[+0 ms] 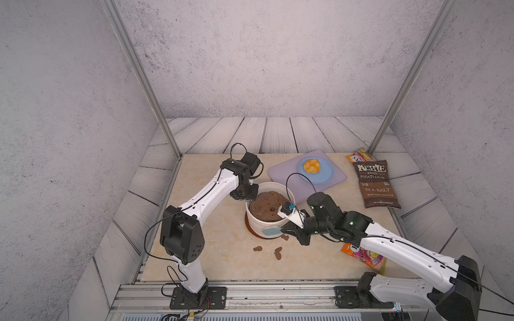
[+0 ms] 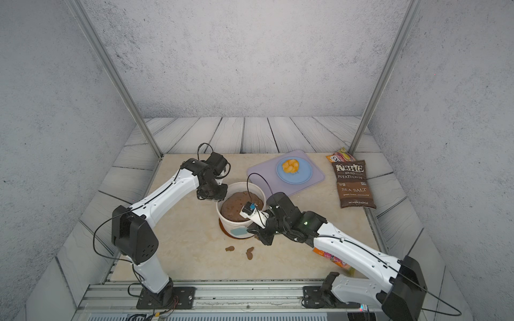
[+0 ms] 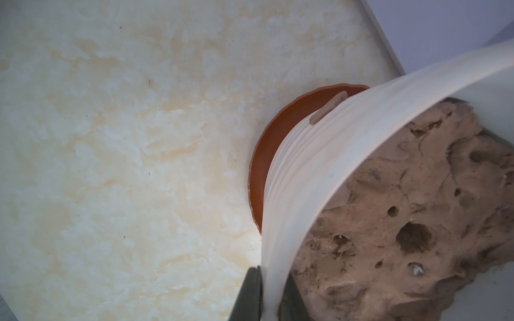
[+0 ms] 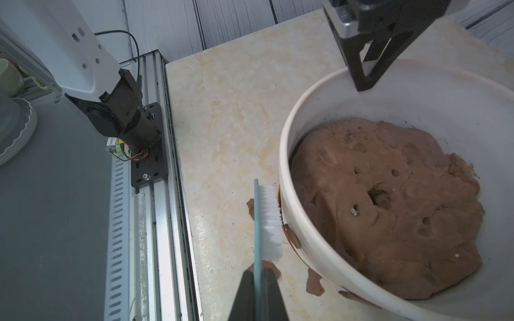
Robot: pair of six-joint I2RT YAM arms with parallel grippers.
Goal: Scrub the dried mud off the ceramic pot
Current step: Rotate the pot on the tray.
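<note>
- While the left pincer (image 3: 271, 273) is clenched on the thick rim of the wide cream-white ribbed ceramic pot (image 3: 292, 155), one of its fingers sits outside the wall and the other inside, next to the domed brown soil mound (image 3: 403, 222).
- That grip is on the far-left part of the rim, as a top view shows.
- The pot stands upright in its shallow brown saucer (image 3: 260, 172), near the middle of the pale marbled tabletop (image 1: 211, 258).
- The right pincer (image 4: 259, 271) is closed tight on the thin teal handle of a white-bristled scrubbing brush (image 4: 268, 222), with no gap between its fingers and the handle.
- The brush is low at the near side of the pot, with its bristles turned toward the outer wall and their tips right at it.
- Dried mud (image 4: 293, 236) clings to that wall as small flat brown patches just past the bristles, and another patch sits on the wall above the saucer in the left wrist view.
- More brown flakes lie loose on the tabletop in front of the pot, apart from each other.
- One flake lies partly behind the brush handle.
</note>
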